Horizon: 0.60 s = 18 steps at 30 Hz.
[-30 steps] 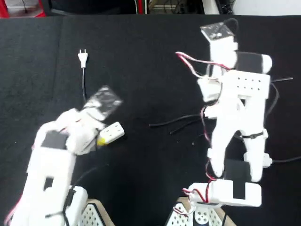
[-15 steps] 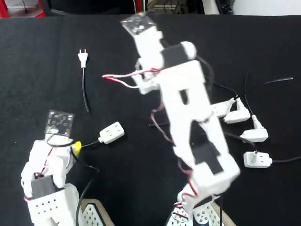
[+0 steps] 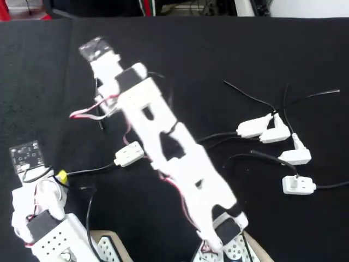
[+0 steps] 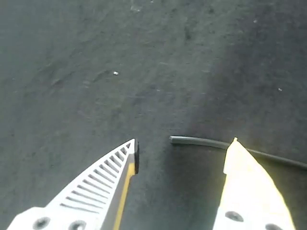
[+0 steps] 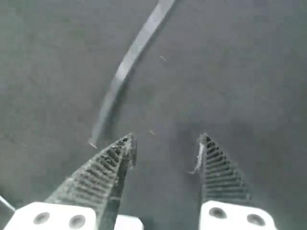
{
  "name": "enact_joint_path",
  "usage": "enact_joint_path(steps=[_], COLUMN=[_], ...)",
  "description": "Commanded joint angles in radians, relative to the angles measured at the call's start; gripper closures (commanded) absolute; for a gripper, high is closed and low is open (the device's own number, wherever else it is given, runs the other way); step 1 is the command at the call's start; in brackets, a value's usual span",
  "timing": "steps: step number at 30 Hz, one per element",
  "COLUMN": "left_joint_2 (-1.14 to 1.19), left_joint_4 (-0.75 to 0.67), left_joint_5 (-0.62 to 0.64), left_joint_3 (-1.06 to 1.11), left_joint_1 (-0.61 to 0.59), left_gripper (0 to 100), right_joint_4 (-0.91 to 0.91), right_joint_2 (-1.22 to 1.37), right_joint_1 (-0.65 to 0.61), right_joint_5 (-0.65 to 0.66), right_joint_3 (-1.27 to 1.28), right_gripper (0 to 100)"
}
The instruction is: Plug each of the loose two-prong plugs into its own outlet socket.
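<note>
My right arm (image 3: 158,136) stretches across the mat toward the far left corner. Its gripper (image 5: 165,143) is open just above the black cloth, and a thin black cord (image 5: 129,67) ends close to one fingertip (image 5: 125,143). A white outlet socket (image 3: 129,154) on a black lead lies beside this arm near the middle. My left arm (image 3: 32,213) is folded back at the near left. Its gripper (image 4: 184,148) is open over the mat, with the end of a black cable (image 4: 192,141) between the fingers. Neither gripper holds anything.
Several white sockets and plugs with black leads lie together at the right: one pair (image 3: 264,126), another plug (image 3: 296,157) and a socket (image 3: 297,184). A yellow piece (image 3: 61,176) shows on the left arm. The arm bases stand at the near edge.
My right arm has swung from the right side across to the far left, uncovering the sockets at the right and covering the loose plug. My left arm has drawn back from the white socket.
</note>
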Motion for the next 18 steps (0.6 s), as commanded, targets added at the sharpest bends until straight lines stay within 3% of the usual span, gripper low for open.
enact_joint_path(steps=[1, 4, 11, 18], left_joint_2=[-0.006, -0.008, -0.008, -0.008], left_joint_4=[0.005, 0.021, 0.023, 0.023], left_joint_5=[0.002, 0.002, 0.002, 0.002], left_joint_3=[0.022, 0.022, 0.022, 0.022], left_joint_1=[-0.047, -0.079, -0.082, -0.081], left_gripper=[71, 71, 71, 71], right_joint_4=[-0.031, -0.043, -0.106, -0.097], right_joint_2=[0.111, 0.229, 0.305, 0.323], right_joint_1=[-0.055, -0.091, -0.129, -0.121], right_joint_5=[-0.009, -0.009, -0.124, -0.144], right_joint_3=[-0.268, -0.387, -0.367, -0.294], right_gripper=[78.9, 78.9, 78.9, 79.0])
